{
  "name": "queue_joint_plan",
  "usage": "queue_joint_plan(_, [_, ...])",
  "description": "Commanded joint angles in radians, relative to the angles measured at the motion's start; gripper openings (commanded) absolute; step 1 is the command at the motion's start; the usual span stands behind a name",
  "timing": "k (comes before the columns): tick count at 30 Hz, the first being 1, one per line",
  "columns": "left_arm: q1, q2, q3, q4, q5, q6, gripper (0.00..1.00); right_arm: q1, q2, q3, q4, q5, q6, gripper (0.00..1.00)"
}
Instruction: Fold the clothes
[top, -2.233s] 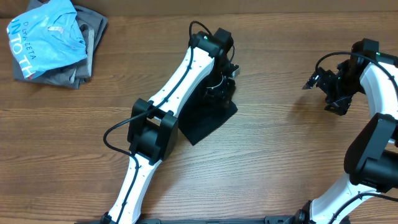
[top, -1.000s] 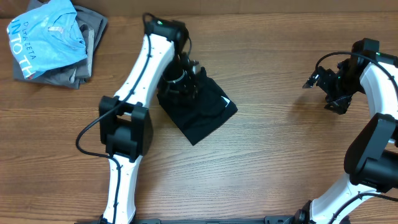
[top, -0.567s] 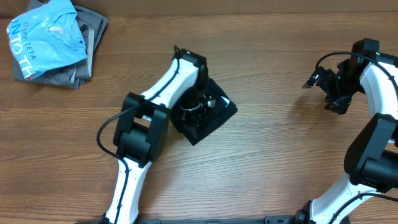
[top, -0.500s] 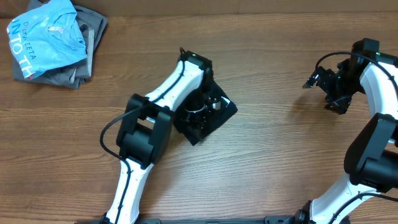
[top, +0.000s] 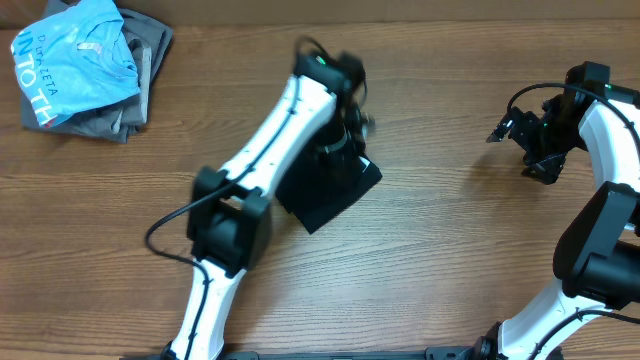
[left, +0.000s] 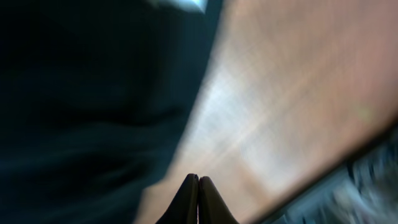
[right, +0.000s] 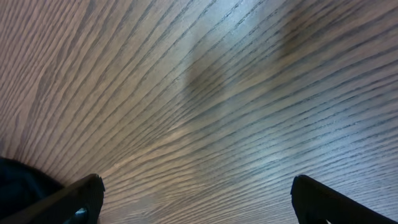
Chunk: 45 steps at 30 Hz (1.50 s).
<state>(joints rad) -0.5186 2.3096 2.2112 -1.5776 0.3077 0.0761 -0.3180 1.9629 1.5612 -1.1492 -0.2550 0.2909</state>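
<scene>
A wood-grain tabletop carries everything. The black garment lies near the middle as a compact, tilted, folded square. A heap of a light blue shirt on grey clothes sits in the far left corner, well apart from it. The left arm reaches over the garment; its left pincer is clenched, tips touching with no cloth between them. The right pincer hangs released near the right edge over bare wood. The folding looks nearly done, at a tidying stage. Any further fold would need the left pincer to open and catch a free edge.
</scene>
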Motion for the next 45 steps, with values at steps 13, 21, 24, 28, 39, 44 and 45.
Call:
queue_joint_plan(13, [0.216,-0.038,-0.266,0.154,0.067,-0.066,0.04,0.004,-0.004,-0.004,0.002,-0.002,-0.004,1.00])
queue_joint_plan(21, [0.137,-0.038,-0.524,0.249,0.292,0.029,0.06,0.004,-0.004,-0.004,0.002,-0.002,-0.004,1.00])
queue_joint_plan(24, [0.100,-0.038,-0.625,0.319,0.310,0.029,0.07,0.004,-0.004,-0.004,0.002,-0.002,-0.004,1.00])
queue_joint_plan(28, [0.077,-0.038,-0.654,0.303,0.427,0.105,0.06,0.004,-0.004,-0.004,-0.003,-0.002,-0.004,1.00])
queue_joint_plan(39, [0.083,-0.063,-0.441,-0.114,0.819,0.679,0.04,0.004,-0.004,-0.004,-0.013,-0.002,-0.003,1.00])
queue_joint_plan(44, [0.092,-0.094,-0.264,-0.112,0.722,0.648,0.11,0.004,-0.004,-0.004,-0.017,-0.002,-0.004,1.00])
queue_joint_plan(45, [0.098,-0.094,-0.229,-0.106,0.674,0.615,0.12,0.004,-0.004,-0.004,-0.018,-0.002,-0.004,1.00])
